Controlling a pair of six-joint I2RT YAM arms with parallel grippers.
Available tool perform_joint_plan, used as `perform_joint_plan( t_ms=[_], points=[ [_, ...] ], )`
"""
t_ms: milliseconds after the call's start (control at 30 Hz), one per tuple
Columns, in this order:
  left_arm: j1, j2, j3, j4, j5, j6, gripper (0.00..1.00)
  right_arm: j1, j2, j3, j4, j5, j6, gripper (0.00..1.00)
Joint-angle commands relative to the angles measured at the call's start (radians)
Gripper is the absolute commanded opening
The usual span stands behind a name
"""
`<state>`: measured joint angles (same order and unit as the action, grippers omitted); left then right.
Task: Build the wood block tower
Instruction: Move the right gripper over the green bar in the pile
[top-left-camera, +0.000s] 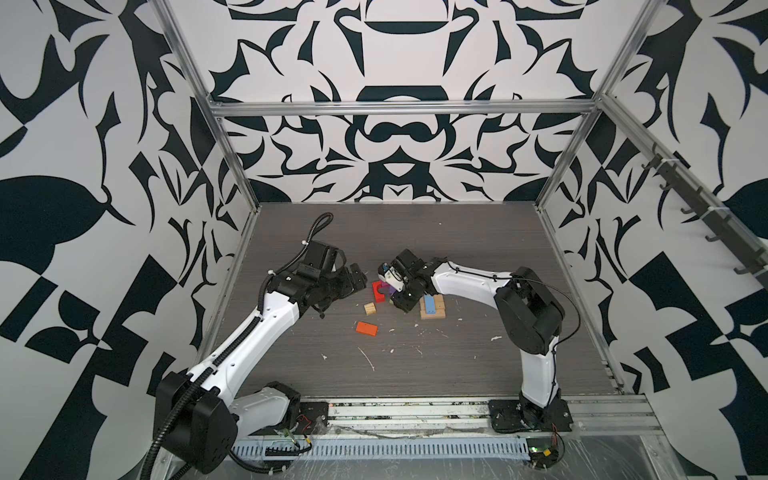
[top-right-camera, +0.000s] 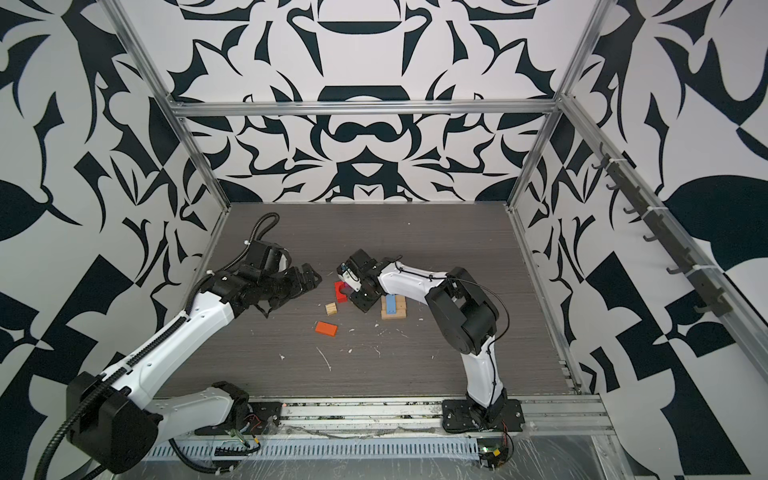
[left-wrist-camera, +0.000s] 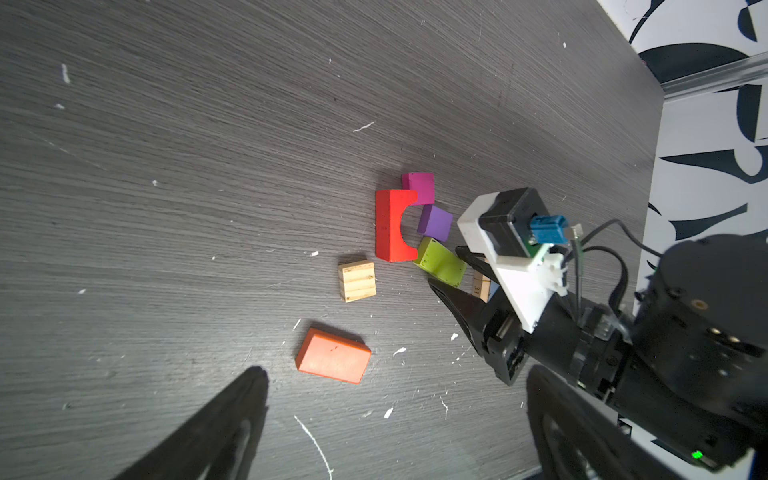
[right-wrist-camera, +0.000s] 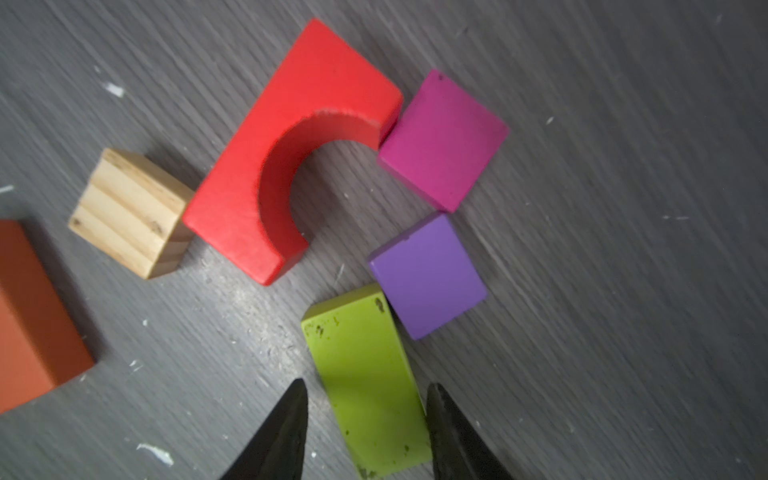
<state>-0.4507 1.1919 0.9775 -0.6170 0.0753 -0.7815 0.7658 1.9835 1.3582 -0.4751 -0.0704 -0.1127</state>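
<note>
Already a blue wooden block (top-left-camera: 429, 302) lies atop tan wooden planks (top-left-camera: 433, 314) on the grey table (top-left-camera: 457, 245). Just beside them, the right gripper (right-wrist-camera: 368, 382) straddles a flat lime green wooden block (right-wrist-camera: 361, 357), fingers apart with a gap on one side. The left gripper (left-wrist-camera: 395, 372) hovers nearby, spread wide.

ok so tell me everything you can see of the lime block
The lime block is a painted wooden oblong, yellow-green, with dark chips in the paint near both ends. It lies flat on the grey table. One end corner sits against the purple block; the red arch is near but apart. The right gripper straddles its other half, one jaw at its edge, a gap showing at the other, so it is not clamped yet.
</note>
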Motion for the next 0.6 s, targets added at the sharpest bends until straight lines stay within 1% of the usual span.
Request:
perform_joint_plan(
  t_ms=[0, 100, 233, 333, 433, 567],
  points=[
    [0.004, 0.013, -0.011, 0.001, 0.011, -0.007, 1.00, 0.006, -0.017, 0.026, -0.019, 0.005, -0.003, 0.50],
    [0.003, 0.023, -0.006, 0.009, 0.020, -0.011, 1.00, 0.006, -0.015, 0.021, -0.019, 0.005, -0.001, 0.49],
    [0.004, 0.038, 0.000, 0.026, 0.043, -0.022, 1.00, 0.007, -0.014, 0.017, -0.018, 0.006, 0.004, 0.44],
    [0.004, 0.043, 0.001, 0.037, 0.057, -0.029, 0.99, 0.009, -0.017, 0.013, -0.018, 0.008, 0.010, 0.43],
    [0.004, 0.039, -0.001, 0.037, 0.058, -0.030, 0.99, 0.013, -0.013, 0.013, -0.016, 0.011, 0.016, 0.43],
    [0.004, 0.030, -0.008, 0.036, 0.058, -0.030, 0.99, 0.028, 0.003, 0.019, -0.018, 0.039, 0.015, 0.45]
  ],
)
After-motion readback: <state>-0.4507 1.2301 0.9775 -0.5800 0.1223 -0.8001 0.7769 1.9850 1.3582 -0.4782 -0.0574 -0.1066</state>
